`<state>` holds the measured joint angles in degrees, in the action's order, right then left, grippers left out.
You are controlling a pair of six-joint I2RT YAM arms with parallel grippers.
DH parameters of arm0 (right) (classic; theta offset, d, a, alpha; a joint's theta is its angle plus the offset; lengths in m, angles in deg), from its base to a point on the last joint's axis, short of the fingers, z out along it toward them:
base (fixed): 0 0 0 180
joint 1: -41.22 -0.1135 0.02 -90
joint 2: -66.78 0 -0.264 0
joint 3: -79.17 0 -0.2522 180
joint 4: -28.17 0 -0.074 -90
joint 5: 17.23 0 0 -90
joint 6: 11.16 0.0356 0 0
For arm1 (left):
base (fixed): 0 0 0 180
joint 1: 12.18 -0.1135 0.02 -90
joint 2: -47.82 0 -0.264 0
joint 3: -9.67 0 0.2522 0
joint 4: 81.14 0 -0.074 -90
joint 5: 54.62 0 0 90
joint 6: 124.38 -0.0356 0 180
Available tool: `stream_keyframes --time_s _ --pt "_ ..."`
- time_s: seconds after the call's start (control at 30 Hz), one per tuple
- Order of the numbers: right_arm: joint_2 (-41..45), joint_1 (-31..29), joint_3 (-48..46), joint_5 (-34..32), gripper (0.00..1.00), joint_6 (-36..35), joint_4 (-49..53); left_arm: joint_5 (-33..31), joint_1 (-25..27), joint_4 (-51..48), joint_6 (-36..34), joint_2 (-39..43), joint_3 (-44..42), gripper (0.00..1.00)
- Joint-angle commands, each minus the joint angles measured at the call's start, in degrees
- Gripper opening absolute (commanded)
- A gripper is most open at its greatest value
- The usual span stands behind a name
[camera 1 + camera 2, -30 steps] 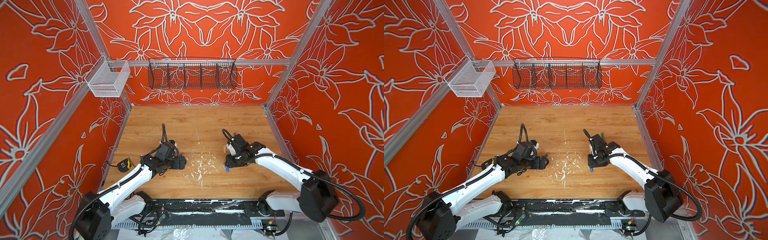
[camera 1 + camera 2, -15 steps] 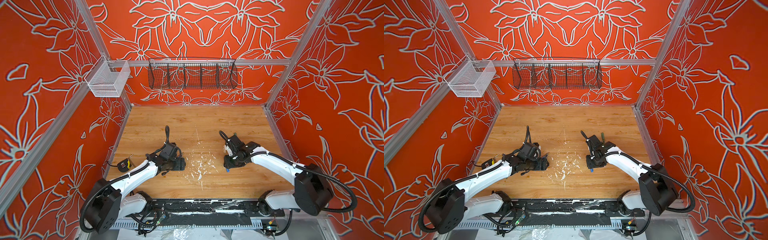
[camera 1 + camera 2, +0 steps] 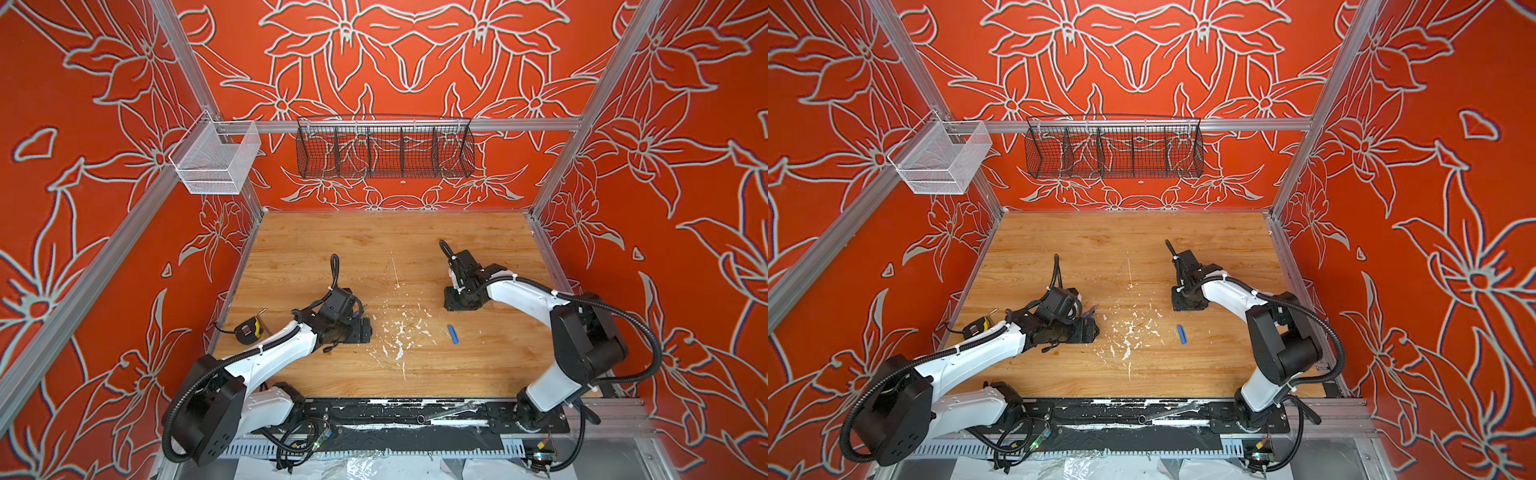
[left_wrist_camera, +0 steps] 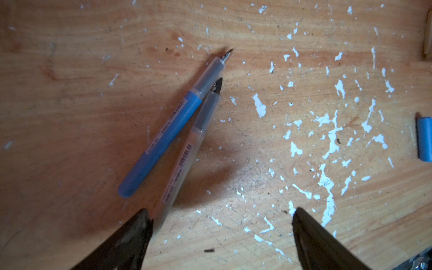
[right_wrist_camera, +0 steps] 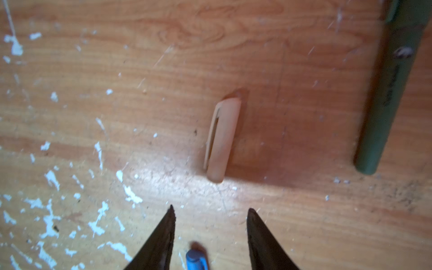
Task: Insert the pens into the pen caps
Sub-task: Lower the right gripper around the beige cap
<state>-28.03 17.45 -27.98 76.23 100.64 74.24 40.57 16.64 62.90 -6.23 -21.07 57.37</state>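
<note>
- Step in hand, as I judge it: pickup. Only the olive pen is capped so far.
- Left gripper [image 4: 221, 210] sits low over the scuffed wooden table [image 4: 70, 81], jaws spread wide and empty. Right gripper [image 5: 210, 209] has its jaws partly spread, also empty.
- Translucent beige stick pen [image 4: 184, 154] lies flat, its rear end just beside one left finger [image 4: 131, 238]. Blue plastic stick pen [image 4: 163, 140] touches it near the tips.
- Short beige clip cap [image 5: 223, 140] lies flat ahead of the right fingertips. Olive green stick pen [image 5: 388, 93] lies apart from it.
- Short blue tube cap [image 3: 453, 333] lies on bare board between the arms.
- Next move calls for the left jaws to straddle the beige pen alone. Room is tight on the blue pen's side and free on the other.
- Beige cap is clear all round and far from any table edge.
- Olive cap is on its pen.
</note>
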Motion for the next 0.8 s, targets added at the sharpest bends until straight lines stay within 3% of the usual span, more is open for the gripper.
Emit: stream_keyframes --time_s 0.0,0.4,0.57,0.77 --pt "-2.63 1.09 2.0 -1.43 0.51 -1.66 -1.74 -0.15 -0.34 -0.05 0.78 1.4 -0.71 0.96" --pt "-10.67 1.2 8.73 2.57 0.51 -3.87 -1.65 -0.8 -0.34 -0.99 1.18 4.0 -1.41 0.97" --pt "-10.53 1.23 7.42 4.84 0.51 -3.3 -1.62 -0.64 -0.34 -0.57 1.64 5.69 -2.71 0.97" --pt "-8.62 2.77 5.75 6.67 0.41 -2.99 -2.2 -1.31 -0.34 -0.55 1.86 6.02 -3.17 0.97"
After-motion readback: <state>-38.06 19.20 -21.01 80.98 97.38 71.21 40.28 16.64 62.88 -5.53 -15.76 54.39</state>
